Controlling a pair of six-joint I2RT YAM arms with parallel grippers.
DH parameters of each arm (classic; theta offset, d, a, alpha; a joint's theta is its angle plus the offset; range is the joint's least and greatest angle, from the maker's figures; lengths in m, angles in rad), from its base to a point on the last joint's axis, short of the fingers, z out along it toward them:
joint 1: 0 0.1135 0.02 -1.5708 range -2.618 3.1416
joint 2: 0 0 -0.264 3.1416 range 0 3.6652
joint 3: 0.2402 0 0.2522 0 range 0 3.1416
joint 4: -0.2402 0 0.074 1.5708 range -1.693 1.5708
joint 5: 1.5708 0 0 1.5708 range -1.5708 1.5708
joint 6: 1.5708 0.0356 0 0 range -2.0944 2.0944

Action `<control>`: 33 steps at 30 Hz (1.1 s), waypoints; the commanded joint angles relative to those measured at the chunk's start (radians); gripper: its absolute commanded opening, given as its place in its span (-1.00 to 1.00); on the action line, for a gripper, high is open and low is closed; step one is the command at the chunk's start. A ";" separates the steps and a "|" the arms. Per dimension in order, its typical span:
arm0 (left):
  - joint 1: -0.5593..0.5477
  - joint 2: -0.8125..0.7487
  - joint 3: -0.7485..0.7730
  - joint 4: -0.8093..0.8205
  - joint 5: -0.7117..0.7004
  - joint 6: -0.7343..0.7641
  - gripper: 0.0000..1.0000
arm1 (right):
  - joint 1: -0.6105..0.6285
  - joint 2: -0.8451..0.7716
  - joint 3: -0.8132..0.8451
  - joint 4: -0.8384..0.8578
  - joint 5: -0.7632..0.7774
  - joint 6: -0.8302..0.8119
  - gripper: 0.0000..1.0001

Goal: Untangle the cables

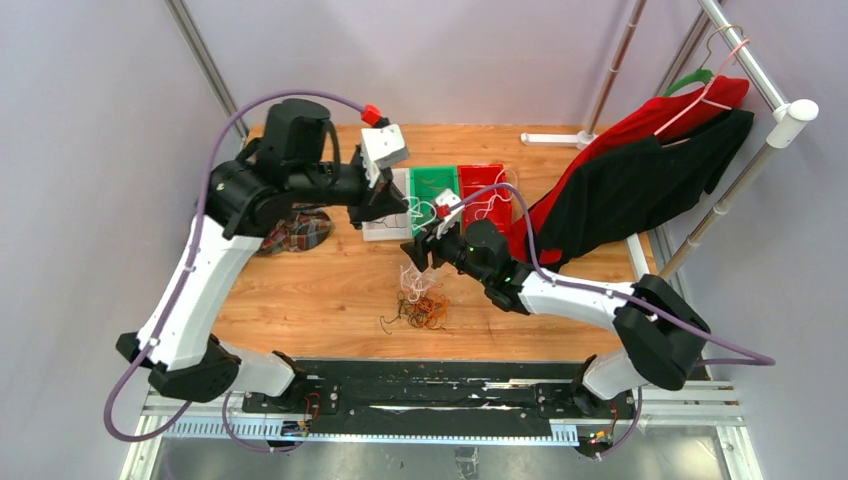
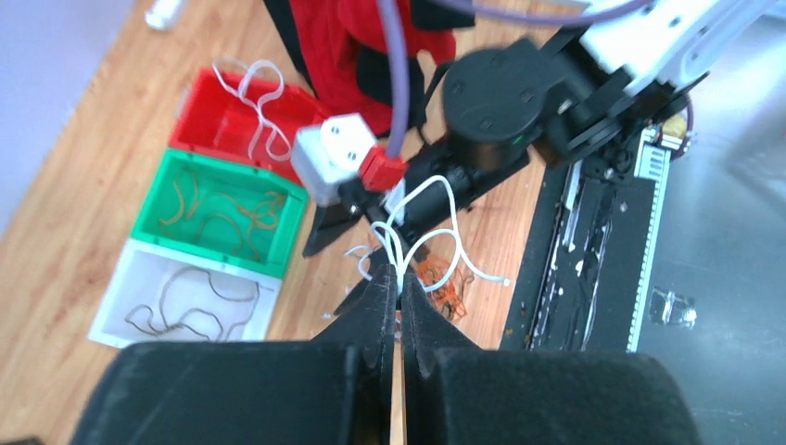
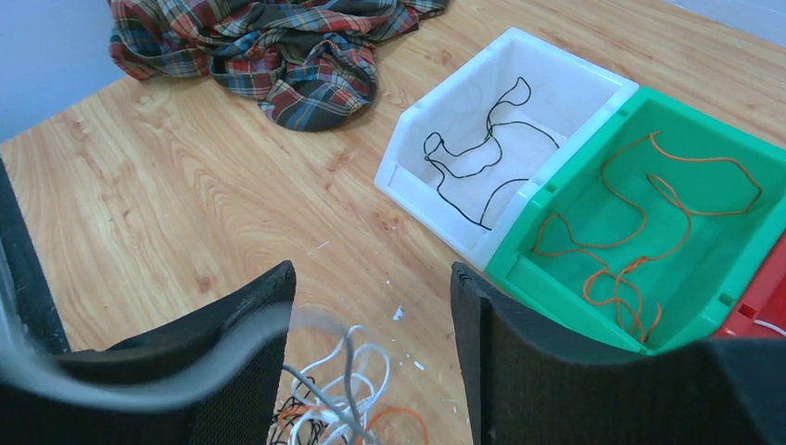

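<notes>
Cables [image 1: 424,303] — left fingers [image 2: 378,311] pinch white strand [image 2: 445,234].

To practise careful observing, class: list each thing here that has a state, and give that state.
left gripper, shut on a white cable
right gripper, open above the cable heap
cable heap, tangled on the table
white bin, holds a black cable
green bin, holds orange cables
red bin, holds a white strand
</notes>
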 commanded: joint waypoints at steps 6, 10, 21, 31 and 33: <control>0.005 -0.041 0.252 -0.019 0.032 -0.061 -0.99 | 0.058 0.147 -0.009 0.157 0.039 0.051 0.18; 0.005 -0.016 0.402 -0.017 -0.069 -0.011 -0.99 | 0.100 0.167 -0.072 0.195 0.084 0.059 0.17; 0.005 -0.108 0.313 0.366 -0.413 -0.021 -0.99 | 0.142 0.152 -0.293 0.358 0.163 0.149 0.20; 0.005 -0.144 0.177 0.872 -0.702 0.096 -0.99 | 0.193 0.175 -0.371 0.458 0.201 0.194 0.25; 0.005 -0.128 0.216 0.908 -0.710 0.123 -0.99 | 0.197 0.183 -0.379 0.474 0.208 0.200 0.26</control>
